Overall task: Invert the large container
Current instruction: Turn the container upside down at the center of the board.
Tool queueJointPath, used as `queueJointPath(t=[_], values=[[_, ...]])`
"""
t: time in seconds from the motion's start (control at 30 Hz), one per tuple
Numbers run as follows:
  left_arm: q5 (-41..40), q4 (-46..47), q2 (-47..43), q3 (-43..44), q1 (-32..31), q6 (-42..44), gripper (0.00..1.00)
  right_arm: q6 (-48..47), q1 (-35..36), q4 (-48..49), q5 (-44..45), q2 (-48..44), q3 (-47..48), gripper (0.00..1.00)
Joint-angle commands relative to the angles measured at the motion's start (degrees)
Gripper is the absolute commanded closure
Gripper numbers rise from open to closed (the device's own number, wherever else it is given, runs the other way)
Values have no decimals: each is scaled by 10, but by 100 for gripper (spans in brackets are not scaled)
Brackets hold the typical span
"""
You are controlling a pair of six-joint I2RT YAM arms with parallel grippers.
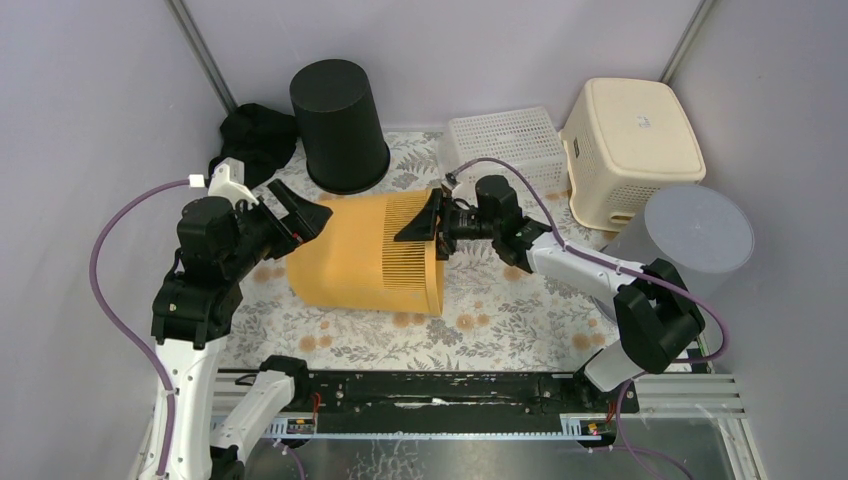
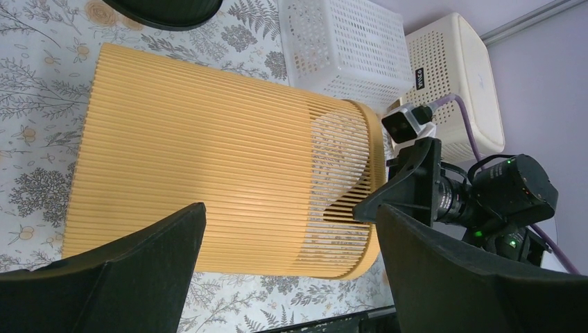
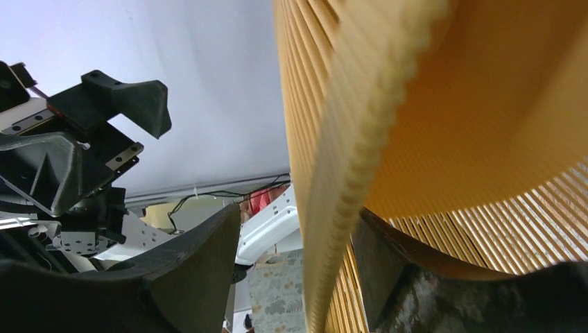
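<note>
Floral tablecloth (image 1: pixel 500 320) carried yellow container (image 1: pixel 360 255) on side; left gripper (image 2: pixel 289 215) gaped wide, empty; right gripper (image 3: pixel 298 211) jaws straddled rim (image 3: pixel 333 173), parted.

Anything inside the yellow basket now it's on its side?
Only one finger of the right gripper, which straddles the rim of the yellow basket. The inner wall seen from the right wrist is bare; the bottom end is hidden.

Yellow container (image 2: pixel 208 159) on its side
</note>
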Motion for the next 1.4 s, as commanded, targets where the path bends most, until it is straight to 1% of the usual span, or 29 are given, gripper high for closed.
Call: queueJointPath(t=[0.0,0.27,0.37,0.47,0.5,0.6,0.67,0.7,0.87,0.97,1.03,1.1,1.2,1.27,1.37], values=[[14,37,-2,3,-3,8,0,-15,-9,-14,-80,-12,6,34],[12,38,-7,-8,-3,7,0,-9,-11,-10,-82,-20,15,36],[13,41,-7,-12,-3,7,0,10,-11,4,-80,-14,18,41],[12,41,-8,-14,-3,8,0,23,-11,15,-74,-14,15,52],[13,41,-8,-14,-3,8,0,24,-11,14,-72,-12,18,57],[14,43,-8,-18,-3,8,0,39,-11,33,-76,1,21,82],[15,44,-8,-17,-3,9,0,78,-11,77,-86,13,18,97],[15,43,-8,-16,-3,10,0,96,-11,102,-89,19,16,100],[19,36,-4,6,-3,8,0,207,-11,280,-85,51,5,100],[40,32,10,51,-3,3,0,267,-11,403,-59,95,18,100],[51,22,24,101,-3,2,0,311,-10,506,-32,133,32,100],[62,15,40,142,-3,1,0,348,-6,608,-4,177,68,100],[78,9,57,194,-3,-3,0,392,9,717,25,255,142,100],[85,10,66,214,-3,-6,0,395,20,759,44,305,198,100],[98,14,73,223,-3,-14,0,343,42,761,45,355,271,100]])
